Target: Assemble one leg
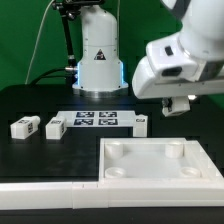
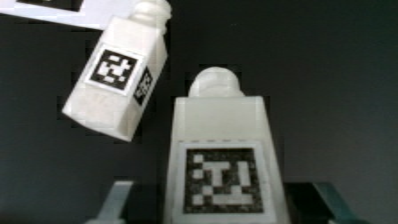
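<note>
My gripper hangs above the table at the exterior view's right, shut on a white leg with a square tag on its face. In the wrist view this leg stands between the two fingers, its narrow end pointing away from my gripper. Below it, a second leg lies tilted on the black table; this is the leg beside the marker board. Two more legs lie at the exterior view's left.
The large white square tray-like piece with corner sockets lies at the front right. The marker board lies in the middle of the table. A white strip runs along the front edge. The robot's base stands behind.
</note>
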`<state>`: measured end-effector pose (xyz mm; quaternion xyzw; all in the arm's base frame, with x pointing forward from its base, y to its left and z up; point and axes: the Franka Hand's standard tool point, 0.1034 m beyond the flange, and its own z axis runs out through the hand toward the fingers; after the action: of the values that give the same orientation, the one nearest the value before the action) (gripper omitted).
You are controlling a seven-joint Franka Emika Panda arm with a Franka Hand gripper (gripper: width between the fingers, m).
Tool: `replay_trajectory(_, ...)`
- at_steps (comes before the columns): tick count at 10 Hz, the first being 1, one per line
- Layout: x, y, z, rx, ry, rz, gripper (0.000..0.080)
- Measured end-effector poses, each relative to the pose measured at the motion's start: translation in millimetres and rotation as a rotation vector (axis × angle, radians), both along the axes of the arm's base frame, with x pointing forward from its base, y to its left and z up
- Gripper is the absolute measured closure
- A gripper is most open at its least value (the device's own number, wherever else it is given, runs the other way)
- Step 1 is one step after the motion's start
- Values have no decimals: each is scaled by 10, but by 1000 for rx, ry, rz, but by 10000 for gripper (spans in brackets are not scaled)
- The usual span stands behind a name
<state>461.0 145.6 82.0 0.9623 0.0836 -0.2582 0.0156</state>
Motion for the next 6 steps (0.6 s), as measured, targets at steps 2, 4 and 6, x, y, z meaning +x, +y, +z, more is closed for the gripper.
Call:
replay_trajectory(2,79,28,119,23,-122,-2,508)
replay_trajectory(4,129,48,100,63,-293,-7,508)
replay_trajectory(6,170,-1,161,94,-389,19,508)
